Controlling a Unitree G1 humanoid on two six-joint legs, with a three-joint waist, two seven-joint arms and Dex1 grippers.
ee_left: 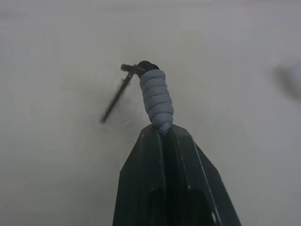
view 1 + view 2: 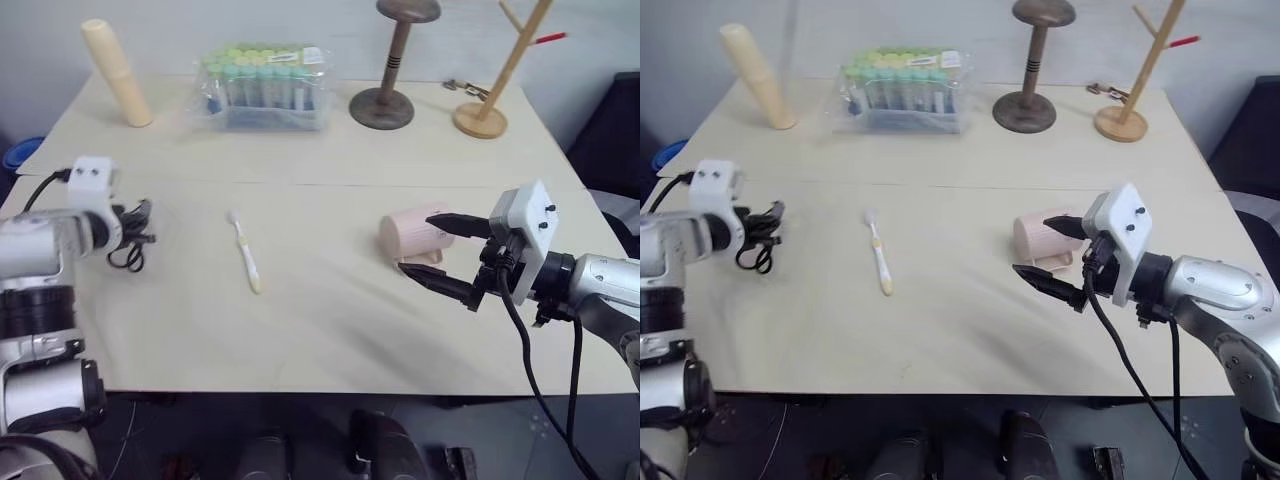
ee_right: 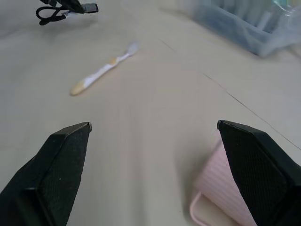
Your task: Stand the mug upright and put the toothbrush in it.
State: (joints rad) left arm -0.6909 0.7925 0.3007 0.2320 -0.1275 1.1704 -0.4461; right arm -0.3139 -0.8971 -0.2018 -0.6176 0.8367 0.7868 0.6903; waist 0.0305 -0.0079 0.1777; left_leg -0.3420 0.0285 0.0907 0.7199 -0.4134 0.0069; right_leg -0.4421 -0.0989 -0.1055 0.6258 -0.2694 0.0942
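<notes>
Right gripper gapes beside the toppled mug; left gripper clenched, seemingly on cord

my arms are smooth silver-grey metal tubes with black joint bands, and each wrist carries a white boxy plastic camera housing dotted with small dark screws. my right gripper has two black, wedge-shaped fingers tapering to points, and a thick black cable hangs in a loop from that wrist. my left gripper shows two flat black angular fingers, with a thin black cable running to its housing.
</notes>
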